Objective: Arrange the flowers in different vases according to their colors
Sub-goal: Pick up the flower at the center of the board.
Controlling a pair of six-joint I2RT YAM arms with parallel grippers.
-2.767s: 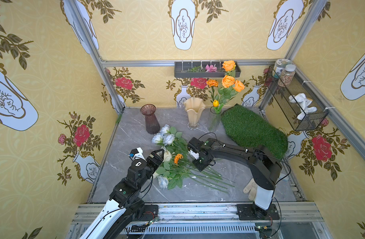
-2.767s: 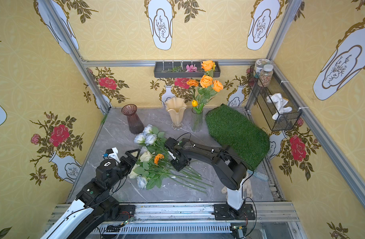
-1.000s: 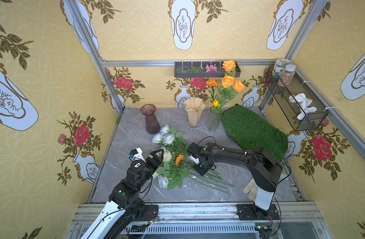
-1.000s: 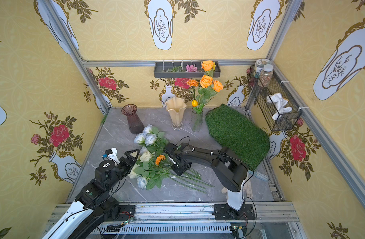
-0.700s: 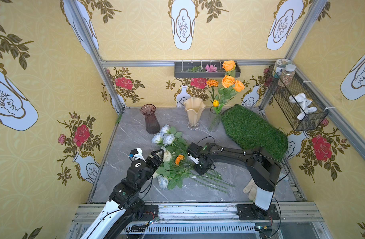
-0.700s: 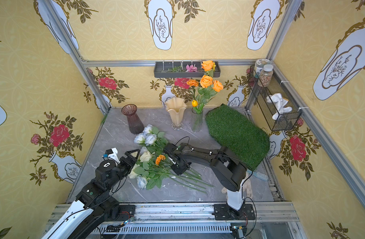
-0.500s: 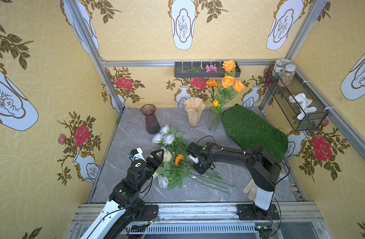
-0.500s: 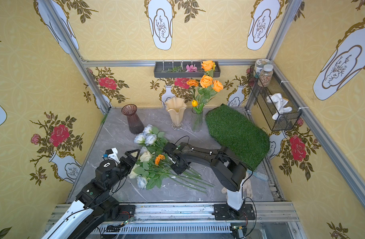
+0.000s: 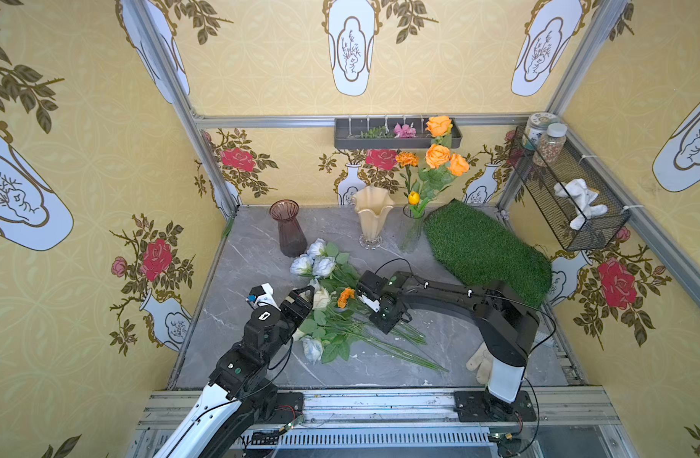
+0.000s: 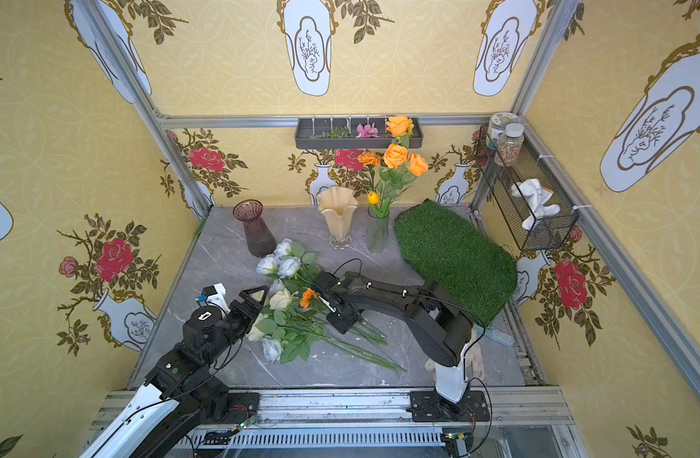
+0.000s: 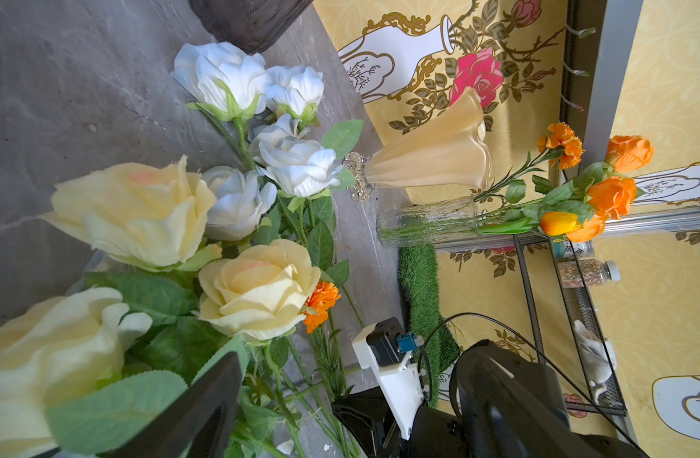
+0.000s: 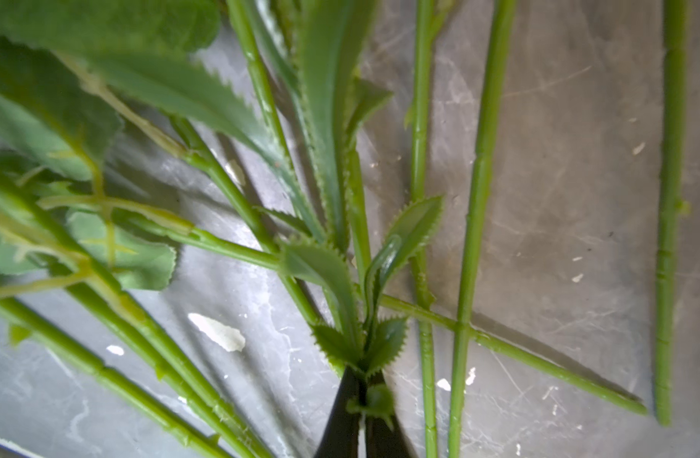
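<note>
Both top views show the grey marble table (image 9: 253,253) as the biggest thing. On its far right side lies a green grass mat (image 9: 483,250). Above the mat a black wire basket (image 9: 578,222) hangs on the wall.

A loose pile of flowers (image 9: 332,321) lies in the middle of the table, heads toward the left arm and stems fanning toward the right arm.

Three vases stand along the back. The purple-brown vase (image 9: 289,230) and the cream vase (image 9: 373,218) hold nothing. The clear vase (image 9: 412,234) holds the orange roses (image 9: 437,155).

The left gripper (image 10: 261,292) hangs over the cream roses (image 11: 257,289) with its jaws wide apart and nothing between them. The white roses (image 9: 312,263) lie just in front of the purple-brown vase.

The right gripper (image 12: 359,390) is down among the stems. Its jaws are pinched tight on the leafy stem of the marigold (image 9: 345,297), which lies in the pile.

Two jars (image 9: 546,144) sit at the basket's far end, and their labels are too small to read.

A second ago the right jaws still stood partly apart. Nearly three seconds back that gripper sat a little farther toward the vases. The left arm and vases have stayed as they were, but the marigold and some stems in the pile have shifted a little.
</note>
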